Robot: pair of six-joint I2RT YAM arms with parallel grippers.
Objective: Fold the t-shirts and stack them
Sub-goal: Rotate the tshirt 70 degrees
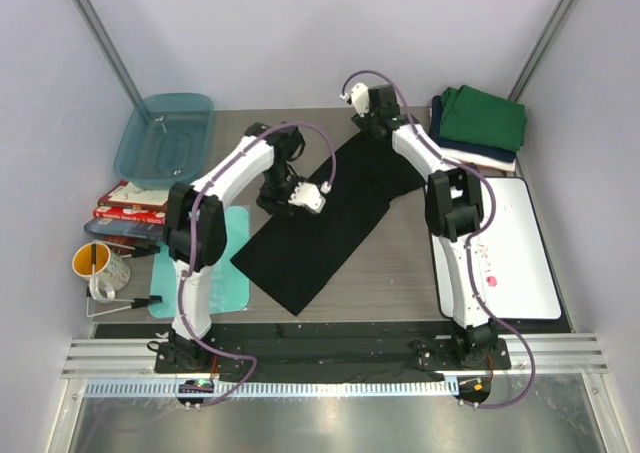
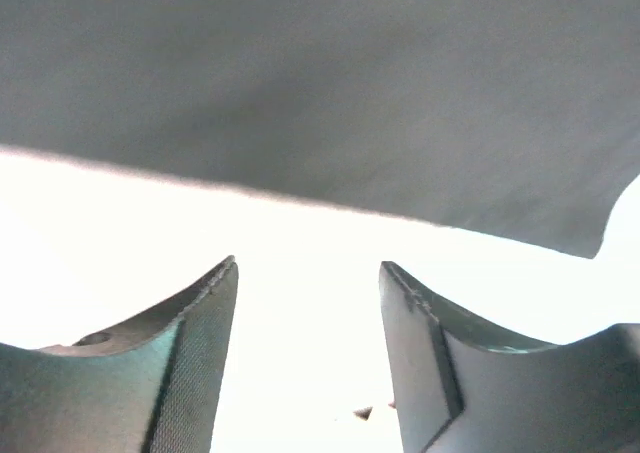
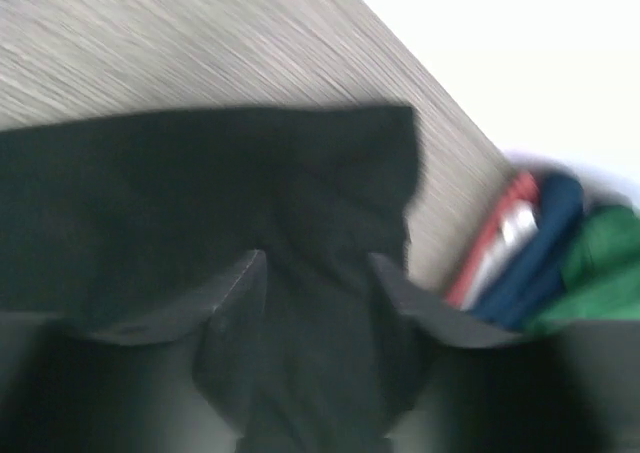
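Arms stretched forward, my left gripper spread at left edge of black t-shirt, my right gripper spread over its far corner.

You see the black t-shirt lying flat as a long folded band, plain black face up. It runs diagonally across the middle of the tabletop, from near the front edge toward the far right. At the far right corner sits a folded stack: green tee on top, navy tee beneath, and possibly a pale tee lowest.
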